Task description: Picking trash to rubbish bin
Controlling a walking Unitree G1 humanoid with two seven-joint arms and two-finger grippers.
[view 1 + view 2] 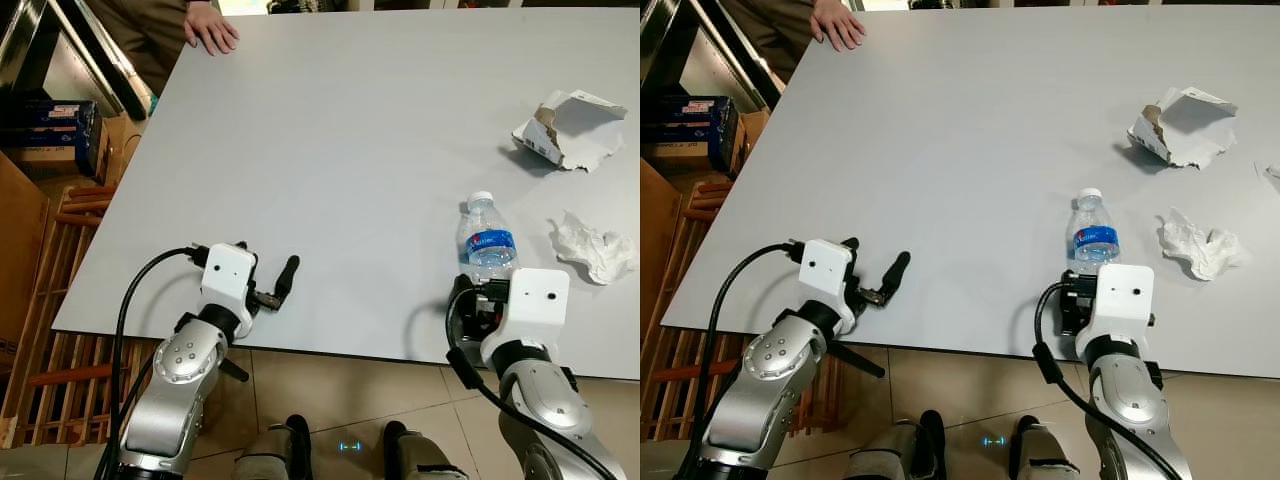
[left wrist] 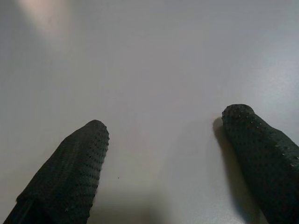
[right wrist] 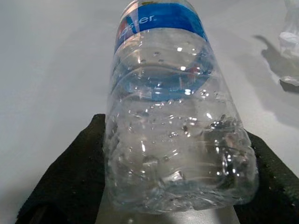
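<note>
Your right gripper [image 3: 175, 186] is clamped around the lower half of a clear plastic water bottle [image 1: 487, 243], one black finger pressed to each side of it. The bottle, with its white cap and blue label, lies on the grey table [image 1: 370, 150] close to the near edge, its cap pointing toward the table's far side.

Just beyond the bottle on its right, a crumpled white tissue [image 1: 595, 249] sits on the tabletop, apart from it. Farther toward the far side from the bottle, a torn cardboard box [image 1: 567, 128] lies open near the table's right edge.

Well to the left of the bottle, your left gripper [image 2: 166, 158] rests low over bare tabletop just inside the near edge, its fingers spread wide with nothing between them. The broad stretch of table between the bottle and the far-left corner is plain grey surface.

At that far-left corner, a person's hand [image 1: 210, 27] rests flat on the table. Past the table's left edge stand wooden slatted frames [image 1: 60, 300] and blue boxes [image 1: 55, 125]; tiled floor [image 1: 350, 385] shows below the near edge.
</note>
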